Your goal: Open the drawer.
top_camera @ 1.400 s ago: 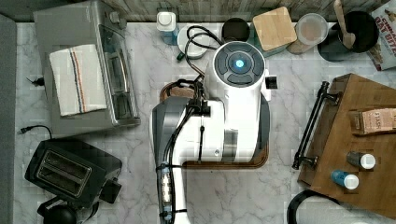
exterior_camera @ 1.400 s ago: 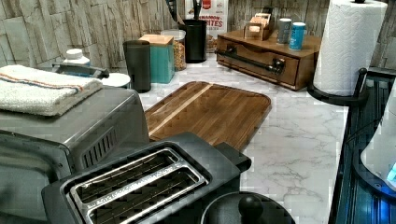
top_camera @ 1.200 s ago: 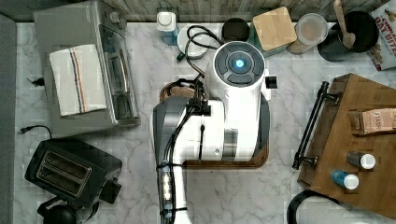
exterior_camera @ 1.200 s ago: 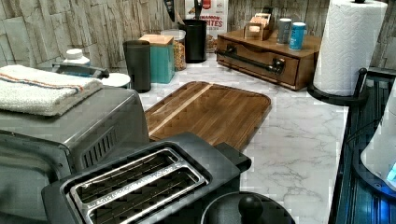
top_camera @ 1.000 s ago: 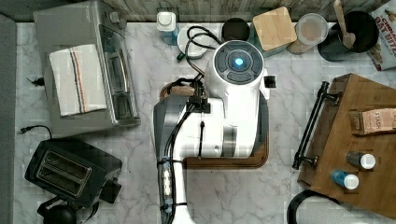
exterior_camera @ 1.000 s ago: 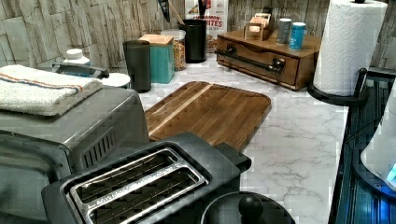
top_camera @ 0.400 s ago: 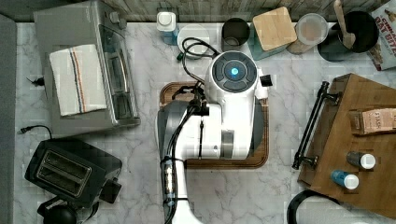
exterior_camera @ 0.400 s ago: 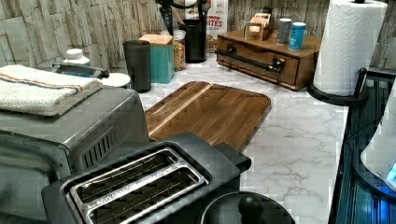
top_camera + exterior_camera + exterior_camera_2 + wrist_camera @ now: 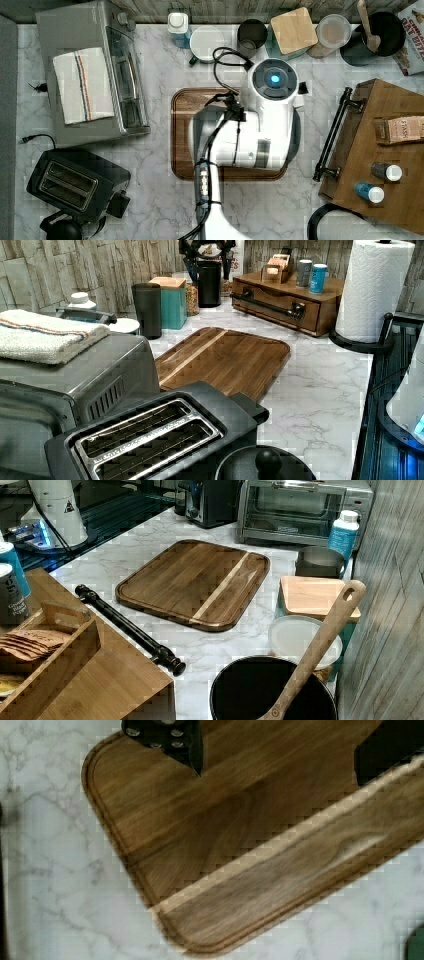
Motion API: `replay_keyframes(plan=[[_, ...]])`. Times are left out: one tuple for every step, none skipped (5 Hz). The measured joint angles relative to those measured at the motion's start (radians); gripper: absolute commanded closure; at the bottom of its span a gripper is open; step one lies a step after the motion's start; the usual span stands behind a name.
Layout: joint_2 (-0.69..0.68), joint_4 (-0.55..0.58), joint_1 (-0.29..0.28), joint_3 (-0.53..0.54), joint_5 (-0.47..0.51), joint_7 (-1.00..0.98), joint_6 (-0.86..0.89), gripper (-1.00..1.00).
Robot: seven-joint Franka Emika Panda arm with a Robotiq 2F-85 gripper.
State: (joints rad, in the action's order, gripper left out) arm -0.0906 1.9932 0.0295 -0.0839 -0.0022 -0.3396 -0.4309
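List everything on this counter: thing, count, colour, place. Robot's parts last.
Drawer: 1, brown wood with black bar handle, shut, at the top view's right.
Cutting board: 1, brown, counter centre.
Toaster oven: 1, silver, the top view's upper left.
Towel: 1, white with stripes, on the toaster oven.
Toaster: 1, black, the top view's lower left.
Paper towel roll: 1, white, the left view's right.
Teal canister: 1, wooden lid, by the back wall.
Spoon: 1, wooden, in a black pot.
Shakers: 2, on the cabinet top.
Arm: 1, white, over the cutting board.
End effector: 1, black, open, above the cutting board.
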Motion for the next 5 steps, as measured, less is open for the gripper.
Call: replay_keyframes(plan=[[-0.001, 0.022, 0.002, -0.102, -0.044, -0.065, -0.052, -1.00], [-0.011, 0.021, 0.049, -0.175, -0.057, -0.085, -0.052, -1.00], [-0.033, 0.021, 0.116, -0.206, -0.098, -0.125, -0.076, -1.00], [-0.053, 0.034, 0.170, -0.211, -0.102, -0.174, -0.191, -1.00], [-0.061, 0.036, 0.188, -0.214, -0.102, -0.237, -0.225, -1.00]])
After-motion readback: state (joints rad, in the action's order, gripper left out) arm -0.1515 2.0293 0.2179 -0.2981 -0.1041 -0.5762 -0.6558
